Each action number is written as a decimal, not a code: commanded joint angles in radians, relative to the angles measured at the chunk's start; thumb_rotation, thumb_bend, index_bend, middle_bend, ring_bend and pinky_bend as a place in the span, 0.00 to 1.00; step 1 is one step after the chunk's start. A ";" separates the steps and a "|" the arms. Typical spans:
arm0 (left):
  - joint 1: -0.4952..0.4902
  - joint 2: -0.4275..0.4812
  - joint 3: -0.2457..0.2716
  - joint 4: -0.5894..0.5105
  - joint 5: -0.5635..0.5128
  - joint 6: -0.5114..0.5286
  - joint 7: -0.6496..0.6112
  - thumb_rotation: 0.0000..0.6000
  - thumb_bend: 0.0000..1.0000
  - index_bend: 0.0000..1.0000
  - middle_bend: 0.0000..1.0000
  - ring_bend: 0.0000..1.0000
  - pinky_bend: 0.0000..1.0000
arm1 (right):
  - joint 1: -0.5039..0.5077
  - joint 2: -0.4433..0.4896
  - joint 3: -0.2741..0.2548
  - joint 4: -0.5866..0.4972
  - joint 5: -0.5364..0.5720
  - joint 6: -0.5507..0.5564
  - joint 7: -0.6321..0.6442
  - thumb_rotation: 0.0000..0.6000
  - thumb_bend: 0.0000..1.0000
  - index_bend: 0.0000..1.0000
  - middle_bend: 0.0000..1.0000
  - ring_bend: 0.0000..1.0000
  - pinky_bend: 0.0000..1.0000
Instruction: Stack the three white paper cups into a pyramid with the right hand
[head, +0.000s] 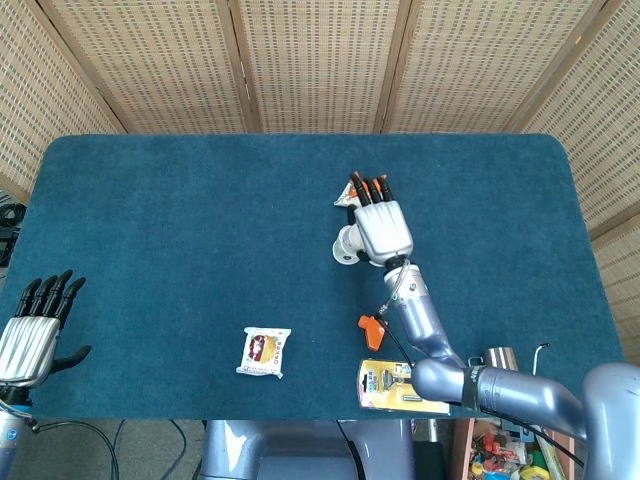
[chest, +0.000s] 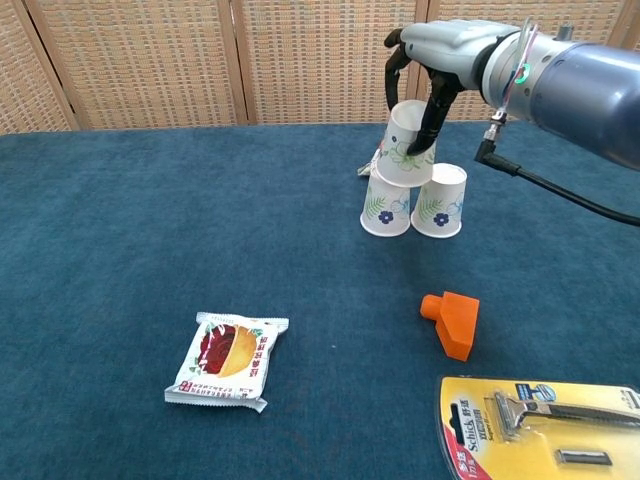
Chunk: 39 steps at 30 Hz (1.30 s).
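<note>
The right robot hand (chest: 432, 55) grips the third paper cup (chest: 408, 146) upside down, its rim sitting mostly over the left base cup (chest: 386, 207) rather than centred. The right base cup (chest: 439, 201) stands touching the left one on the blue surface (chest: 150, 230). To finish well, I would slide the held cup toward the right base cup until its rim bridges both bottoms, level it, then spread the fingers slowly without nudging the pair. The left robot hand (head: 32, 335) rests open at the surface's near edge.
</note>
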 joint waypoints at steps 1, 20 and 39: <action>0.003 0.001 -0.001 0.000 0.003 0.008 -0.004 1.00 0.20 0.00 0.00 0.00 0.00 | 0.011 -0.004 -0.003 0.034 0.017 -0.006 0.008 1.00 0.04 0.51 0.00 0.00 0.00; 0.003 0.004 0.003 -0.007 0.001 0.003 -0.007 1.00 0.20 0.00 0.00 0.00 0.00 | 0.033 0.025 -0.039 0.055 0.078 -0.024 0.026 1.00 0.04 0.36 0.00 0.00 0.00; 0.006 0.004 0.002 -0.004 0.014 0.019 -0.022 1.00 0.20 0.00 0.00 0.00 0.00 | -0.033 0.157 -0.085 -0.150 0.020 0.108 0.030 1.00 0.04 0.22 0.00 0.00 0.00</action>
